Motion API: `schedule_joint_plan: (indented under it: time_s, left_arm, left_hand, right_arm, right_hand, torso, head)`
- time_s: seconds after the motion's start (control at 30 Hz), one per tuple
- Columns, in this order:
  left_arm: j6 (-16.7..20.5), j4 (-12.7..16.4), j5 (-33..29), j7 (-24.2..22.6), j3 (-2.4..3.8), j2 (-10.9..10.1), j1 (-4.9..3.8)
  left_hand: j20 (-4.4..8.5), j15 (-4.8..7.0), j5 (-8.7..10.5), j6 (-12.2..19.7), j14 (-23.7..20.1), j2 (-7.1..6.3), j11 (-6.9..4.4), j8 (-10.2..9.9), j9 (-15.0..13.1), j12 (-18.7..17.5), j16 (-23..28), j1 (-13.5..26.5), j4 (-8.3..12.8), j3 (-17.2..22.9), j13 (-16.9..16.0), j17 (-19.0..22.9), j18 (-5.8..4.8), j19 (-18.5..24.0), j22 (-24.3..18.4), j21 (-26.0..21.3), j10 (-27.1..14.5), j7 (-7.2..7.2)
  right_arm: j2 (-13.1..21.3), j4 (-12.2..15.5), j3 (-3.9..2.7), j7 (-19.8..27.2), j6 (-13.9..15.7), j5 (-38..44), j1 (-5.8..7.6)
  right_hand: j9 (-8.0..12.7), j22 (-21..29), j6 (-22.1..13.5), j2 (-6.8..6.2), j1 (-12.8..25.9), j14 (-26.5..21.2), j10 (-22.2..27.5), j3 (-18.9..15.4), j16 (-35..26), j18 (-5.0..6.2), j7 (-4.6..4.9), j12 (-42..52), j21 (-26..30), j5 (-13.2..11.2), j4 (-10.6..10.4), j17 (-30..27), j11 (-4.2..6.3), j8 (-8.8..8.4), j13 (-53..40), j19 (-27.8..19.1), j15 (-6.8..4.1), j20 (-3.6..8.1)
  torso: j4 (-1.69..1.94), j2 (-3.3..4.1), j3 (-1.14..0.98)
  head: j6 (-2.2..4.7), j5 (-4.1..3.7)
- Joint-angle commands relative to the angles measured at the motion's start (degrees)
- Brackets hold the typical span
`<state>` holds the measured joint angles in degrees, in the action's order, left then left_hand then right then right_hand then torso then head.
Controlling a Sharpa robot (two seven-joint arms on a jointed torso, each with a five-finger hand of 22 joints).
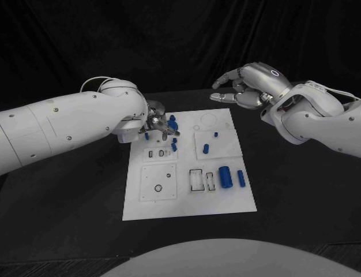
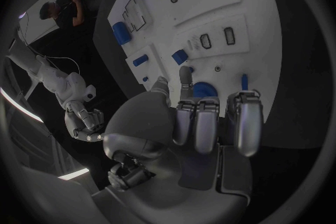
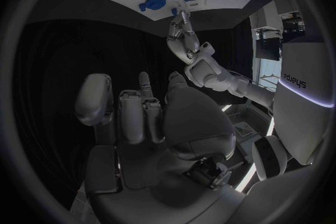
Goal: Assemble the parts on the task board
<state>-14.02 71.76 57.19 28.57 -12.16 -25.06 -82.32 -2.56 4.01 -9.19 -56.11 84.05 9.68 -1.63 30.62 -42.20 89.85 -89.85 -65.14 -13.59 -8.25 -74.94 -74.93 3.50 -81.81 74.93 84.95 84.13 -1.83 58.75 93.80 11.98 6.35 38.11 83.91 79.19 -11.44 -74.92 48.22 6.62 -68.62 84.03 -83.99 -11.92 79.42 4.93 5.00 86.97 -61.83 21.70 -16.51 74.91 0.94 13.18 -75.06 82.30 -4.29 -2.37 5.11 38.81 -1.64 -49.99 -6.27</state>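
Task board (image 1: 189, 202) lies mid-worktop (image 1: 305, 202), blue parts (image 1: 225, 176) scattered across it. Left robot hand (image 1: 157, 123) sits over the board's far-left corner; whether it grips anything, I cannot tell. Right robot hand (image 1: 245, 86) hovers beyond the far edge, fingers loose, holding nothing.

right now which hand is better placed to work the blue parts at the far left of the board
Left. The left hand is down over the board's far left corner, fingers among the blue parts. The right hand hangs beyond the far edge, off the board, holding nothing.
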Motion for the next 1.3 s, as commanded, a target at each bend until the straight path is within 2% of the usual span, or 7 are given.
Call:
schedule_joint_plan:
  time_s: [0.03, 0.27, 0.47, 0.67, 1.0, 1.1, 1.3]
  left_arm:
    - [0.04, 0.08, 0.1, 0.6, 0.05, -0.04, 0.25]
    - [-0.58, -0.25, 0.1, 0.66, 0.04, -0.16, 0.73]
    - [-0.8, -0.53, 0.1, 0.28, 0.04, -0.08, 1.33]
    - [0.23, -0.65, 0.1, -0.6, 0.04, -0.13, 1.83]
    - [0.56, -1.11, 0.1, -1.27, 0.04, 0.1, 2.69]
    - [0.39, -1.26, 0.1, -1.33, 0.04, 0.11, 2.9]
    - [-0.07, -1.71, 0.1, -1.39, 0.04, 0.17, 3.3]
  left_hand:
    - [0.5, 0.46, 0.0, 0.19, 5.95, -0.26, -0.35, 0.22, -0.37, 0.15, -0.15, -0.13, -0.07, 0.33, -15.06, -15.07, -0.69, -0.06, 4.0, -0.16, 5.87, 0.18]
    - [0.54, 0.45, 0.91, 0.46, 5.95, -0.33, -0.32, 0.0, -1.45, 0.15, -0.15, 0.4, -0.35, 0.45, -15.06, -15.07, -0.63, 0.11, 3.76, -0.36, 5.87, 0.14]
    - [0.52, 0.42, 1.23, 0.52, 5.95, -0.24, -0.3, -0.35, -1.83, 0.15, -0.15, 0.73, -0.58, 0.55, -15.06, -15.07, -0.58, 0.28, 3.56, -0.53, 5.87, 0.11]
    - [0.25, 0.07, 1.49, 0.7, 5.95, -0.29, 0.13, -3.49, -1.26, 0.15, -0.15, 1.17, -0.83, 1.06, -15.06, -15.07, -0.48, 0.69, 3.18, -0.95, 5.87, -0.38]
    - [0.14, -0.02, 1.47, 0.0, 5.95, -0.31, 0.19, -4.4, -1.02, 0.15, -0.15, 1.25, -0.85, 1.27, -15.06, -15.07, -0.44, 0.82, 3.08, -1.09, 5.87, -0.41]
    - [0.14, -0.03, 1.47, -0.01, 5.95, -0.32, 0.19, -4.43, -1.02, 0.15, -0.15, 1.25, -0.84, 1.28, -15.06, -15.07, -0.45, 0.8, 3.1, -1.08, 5.87, -0.41]
    - [0.1, -0.06, 1.43, -0.2, 5.95, -0.35, 0.22, -5.02, -0.84, 0.15, -0.15, 1.2, -0.77, 1.43, -15.06, -15.07, -0.36, 1.07, 2.79, -1.29, 5.87, -0.45]
  right_arm:
    - [-0.14, -0.2, -0.04, -1.18, -0.14, 0.03, -0.36]
    - [-0.72, -0.76, -0.05, -1.12, -0.25, 0.03, -0.96]
    - [-1.1, -1.23, -0.05, -1.06, -0.31, 0.03, -1.24]
    - [-1.34, -1.42, -0.05, -0.99, -0.23, 0.03, -1.44]
    - [-1.76, -1.68, -0.05, -0.82, -0.16, -0.03, -1.73]
    - [-1.92, -1.79, -0.05, -0.73, -0.17, -0.14, -1.82]
    - [-2.0, -1.96, -0.05, -0.71, -0.18, -0.23, -1.94]
  right_hand:
    - [0.06, -8.33, 0.34, 0.15, -0.54, 3.19, -2.86, -0.24, -0.26, 0.19, -0.1, -0.1, 0.2, 0.39, -0.01, 6.2, -0.5, -0.34, -11.38, -0.19, 0.34, -0.01]
    - [0.08, -8.23, 0.35, 0.18, -0.61, 3.09, -2.61, -0.28, -0.64, 0.26, -0.08, -0.36, 0.61, 0.54, -0.02, 5.89, -0.51, -0.39, -11.1, -0.31, 0.35, -0.02]
    - [0.1, -8.14, 0.36, 0.2, -0.69, 2.99, -2.31, -0.31, -0.97, 0.32, -0.06, -0.67, 0.98, 0.66, -0.01, 5.62, -0.52, -0.44, -10.75, -0.42, 0.36, -0.02]
    - [0.1, -8.09, 0.38, 0.22, -0.72, 2.93, -2.16, -0.33, -1.19, 0.36, -0.06, -0.82, 1.19, 0.71, -0.02, 5.45, -0.53, -0.47, -10.58, -0.48, 0.36, -0.03]
    - [0.11, -8.02, 0.41, 0.25, -0.75, 2.84, -2.0, -0.37, -1.49, 0.4, -0.04, -0.99, 1.44, 0.76, -0.04, 5.2, -0.54, -0.5, -10.4, -0.56, 0.37, -0.03]
    - [0.12, -8.01, 0.42, 0.23, -0.75, 2.82, -1.92, -0.42, -1.56, 0.4, -0.04, -1.07, 1.49, 0.78, -0.05, 5.15, -0.54, -0.53, -10.31, -0.57, 0.37, -0.04]
    - [0.12, -8.01, 0.42, 0.23, -0.75, 2.82, -1.92, -0.42, -1.56, 0.4, -0.04, -1.07, 1.49, 0.78, -0.05, 5.15, -0.54, -0.53, -10.31, -0.57, 0.37, -0.04]
  torso:
    - [-0.09, -0.01, 0.05]
    - [-0.13, 0.05, -0.04]
    - [-0.21, -0.02, 0.06]
    - [-0.21, -0.07, 0.11]
    - [-0.25, -0.07, 0.15]
    - [-0.42, -0.05, 0.18]
    - [-0.32, -0.07, 0.12]
  head:
    - [-0.01, 0.04]
    - [-0.01, -0.03]
    - [-0.01, -0.31]
    - [-0.01, -0.91]
    - [-0.01, -0.74]
    - [-0.01, -0.7]
    - [-0.01, -1.13]
